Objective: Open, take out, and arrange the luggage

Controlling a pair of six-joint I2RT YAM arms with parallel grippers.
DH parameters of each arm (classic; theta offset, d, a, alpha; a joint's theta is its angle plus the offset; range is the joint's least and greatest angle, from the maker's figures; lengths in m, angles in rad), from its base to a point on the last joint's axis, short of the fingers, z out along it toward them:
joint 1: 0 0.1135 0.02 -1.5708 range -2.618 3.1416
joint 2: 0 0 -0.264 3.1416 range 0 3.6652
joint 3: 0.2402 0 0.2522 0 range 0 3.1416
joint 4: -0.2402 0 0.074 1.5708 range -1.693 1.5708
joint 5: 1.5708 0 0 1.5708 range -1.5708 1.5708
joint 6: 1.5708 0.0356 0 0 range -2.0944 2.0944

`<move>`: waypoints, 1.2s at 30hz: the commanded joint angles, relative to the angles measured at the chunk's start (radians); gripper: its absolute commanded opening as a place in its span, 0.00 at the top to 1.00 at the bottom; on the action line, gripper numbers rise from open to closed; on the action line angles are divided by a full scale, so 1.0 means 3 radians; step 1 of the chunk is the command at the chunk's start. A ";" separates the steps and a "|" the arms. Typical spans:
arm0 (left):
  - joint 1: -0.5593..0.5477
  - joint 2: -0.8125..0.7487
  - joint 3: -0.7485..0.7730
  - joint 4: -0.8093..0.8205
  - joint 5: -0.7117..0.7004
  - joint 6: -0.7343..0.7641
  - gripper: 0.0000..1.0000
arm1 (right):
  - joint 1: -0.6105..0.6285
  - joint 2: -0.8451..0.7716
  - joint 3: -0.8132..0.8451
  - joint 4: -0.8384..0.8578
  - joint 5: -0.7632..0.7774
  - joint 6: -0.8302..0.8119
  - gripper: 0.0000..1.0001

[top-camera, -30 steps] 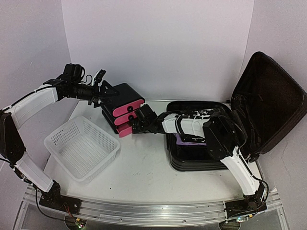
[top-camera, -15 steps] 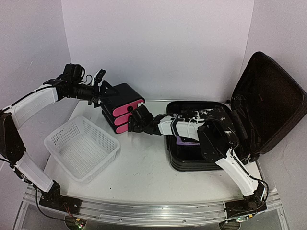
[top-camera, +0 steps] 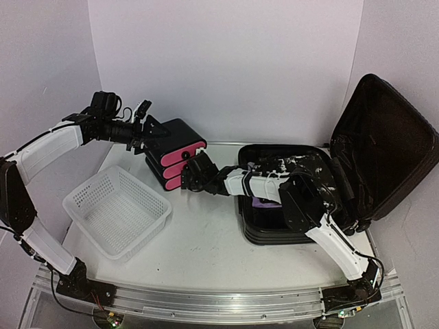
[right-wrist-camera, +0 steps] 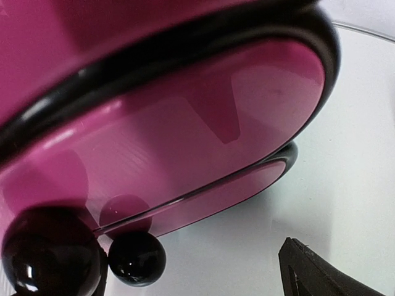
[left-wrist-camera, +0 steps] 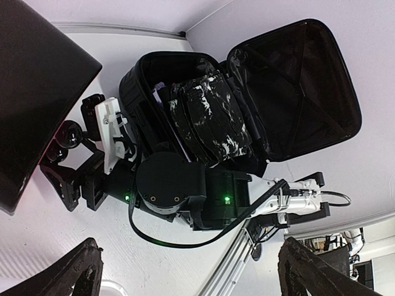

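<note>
Lying open, the luggage (top-camera: 384, 144) sits right of the left fingers (left-wrist-camera: 74, 274) and right fingers (right-wrist-camera: 308, 271) — both spread, neither touching it.

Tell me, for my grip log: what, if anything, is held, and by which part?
Nothing is held. Both are open: the left gripper beside the drawer box, the right gripper at its pink drawers.

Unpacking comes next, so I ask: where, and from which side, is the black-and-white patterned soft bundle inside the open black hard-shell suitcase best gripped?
Probably from above, jaws across the narrow width of the black-and-white patterned soft bundle, near its middle. The walls of the open black hard-shell suitcase close in its sides; with the lid swung back, only its top is free.
</note>
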State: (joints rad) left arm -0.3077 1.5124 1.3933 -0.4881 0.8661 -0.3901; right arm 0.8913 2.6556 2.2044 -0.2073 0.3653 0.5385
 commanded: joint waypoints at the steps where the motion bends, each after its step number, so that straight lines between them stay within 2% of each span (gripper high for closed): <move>1: -0.0008 -0.0102 -0.0007 0.0170 0.0080 0.0003 0.01 | -0.0020 0.0131 0.0146 0.0442 -0.0027 -0.0061 0.02; 7: -0.0007 -0.0102 -0.0009 0.0175 0.0082 0.0001 0.01 | -0.0019 0.0132 0.0171 0.0510 0.0004 -0.0059 0.02; 17: -0.0007 -0.0098 -0.0012 0.0175 0.0078 -0.0003 0.01 | -0.0019 -0.0272 -0.0295 0.0343 0.0002 -0.0129 0.02; 21: -0.0011 -0.0111 -0.0012 0.0177 0.0069 0.0004 0.01 | -0.0017 -0.0277 -0.0388 0.0425 -0.0029 -0.0034 0.02; 30: -0.0007 -0.0106 -0.0017 0.0180 0.0071 0.0001 0.00 | -0.0016 0.0088 -0.0014 0.0605 -0.0044 0.0181 0.02; 36: -0.0009 -0.0102 -0.0017 0.0181 0.0079 -0.0004 0.01 | -0.0016 0.0330 0.0298 0.0772 -0.0020 0.0005 0.02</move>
State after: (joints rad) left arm -0.3077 1.5124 1.3849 -0.4770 0.8692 -0.3935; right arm 0.8909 2.7178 2.2211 -0.0780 0.3378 0.5632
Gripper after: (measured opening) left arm 0.994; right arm 0.984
